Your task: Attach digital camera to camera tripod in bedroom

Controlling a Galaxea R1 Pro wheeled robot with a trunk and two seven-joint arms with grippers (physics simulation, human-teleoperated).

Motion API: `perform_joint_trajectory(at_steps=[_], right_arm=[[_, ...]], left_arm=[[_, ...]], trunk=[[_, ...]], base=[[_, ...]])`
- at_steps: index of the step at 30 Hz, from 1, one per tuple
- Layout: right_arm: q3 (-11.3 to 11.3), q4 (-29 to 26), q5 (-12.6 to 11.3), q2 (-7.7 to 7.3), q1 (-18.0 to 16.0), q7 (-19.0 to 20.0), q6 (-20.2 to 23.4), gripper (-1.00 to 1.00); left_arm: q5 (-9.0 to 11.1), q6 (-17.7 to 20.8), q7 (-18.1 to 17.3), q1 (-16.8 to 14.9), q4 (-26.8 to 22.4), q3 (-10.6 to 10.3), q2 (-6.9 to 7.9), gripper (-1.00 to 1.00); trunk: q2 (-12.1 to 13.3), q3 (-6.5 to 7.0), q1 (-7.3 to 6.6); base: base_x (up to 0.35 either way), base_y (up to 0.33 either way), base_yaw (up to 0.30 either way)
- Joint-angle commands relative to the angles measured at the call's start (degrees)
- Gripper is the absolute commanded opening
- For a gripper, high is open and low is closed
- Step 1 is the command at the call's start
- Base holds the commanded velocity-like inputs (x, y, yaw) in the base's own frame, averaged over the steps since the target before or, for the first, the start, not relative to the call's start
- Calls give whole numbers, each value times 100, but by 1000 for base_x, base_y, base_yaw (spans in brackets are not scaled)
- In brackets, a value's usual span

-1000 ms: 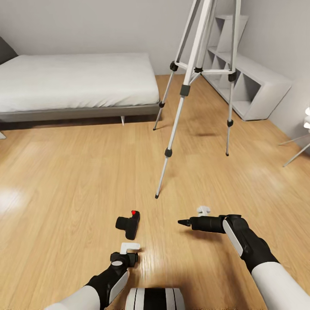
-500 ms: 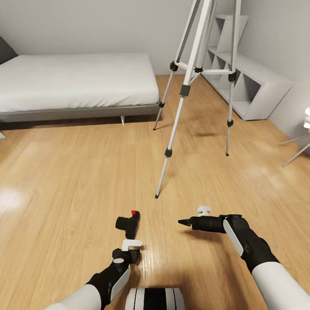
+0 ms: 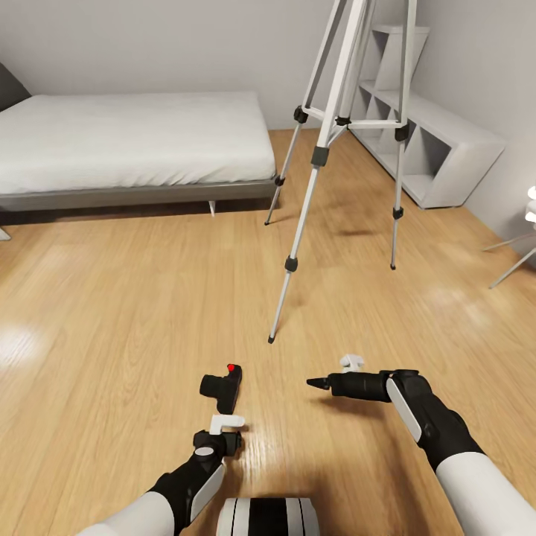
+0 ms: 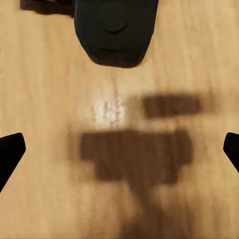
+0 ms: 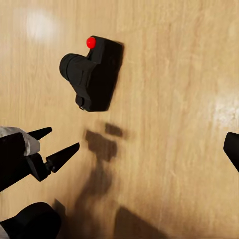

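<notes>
The small black boxy digital camera with its red dot lies on the wood floor, just ahead of the left hand, whose fingers look spread wide and empty. A low approach could shove it away, and the silver-legged camera tripod stands well apart.

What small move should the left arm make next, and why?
Probably ease the left gripper forward and down over the camera. The camera lies on the wood floor just beyond that gripper, ungrasped. In the left wrist view the fingertips stand wide apart with the camera ahead of them, so nothing is between them yet. The tripod stands farther off.
</notes>
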Motion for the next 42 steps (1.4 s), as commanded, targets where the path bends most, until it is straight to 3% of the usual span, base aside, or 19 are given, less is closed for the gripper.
perform_joint_trajectory(at_steps=[1, 9, 25, 31, 35, 36, 39, 41, 42], right_arm=[[13, -12, -27, -6, -3, 96, 41, 100], [18, -25, 29, -8, -2, 416, 51, 100], [12, -26, 23, -5, -4, 428, 18, 100], [10, -26, 16, -8, -3, 428, 14, 100], [9, -26, 5, -9, -4, 424, 9, 100], [9, -26, -1, -9, -4, 426, 8, 100], [9, -26, -7, -8, -4, 426, 6, 100], [6, -26, -9, -8, -5, 426, 5, 100], [3, -26, -10, -9, -5, 425, 5, 100]], left_arm=[[38, 17, 43, -2, 1, -49, 3, 100], [38, 17, 36, -4, 48, -49, 2, 100], [14, 17, 36, -5, 27, -53, 2, 100], [-278, 13, 44, -5, -20, -71, 2, 100], [-679, -17, 57, -3, -34, -72, 13, 100], [-836, -102, 59, -3, -37, -67, 17, 100], [-1066, -467, 35, -6, -31, -68, 19, 100], [-1130, -687, 23, -4, -17, -71, 19, 100], [-1203, -1031, 9, -5, 40, -75, 19, 100]], trunk=[[-3, -26, 2], [-14, -203, 22], [-14, -203, 22], [-14, -203, 22], [-14, -203, 22], [-14, -203, 22], [-14, -203, 22], [-14, -203, 22], [-14, -203, 22]], base=[[0, 0, 0], [0, 0, 0], [0, 0, 0], [0, 0, 0], [0, 0, 0], [0, 0, 0], [0, 0, 0], [0, 0, 0], [0, 0, 0]])
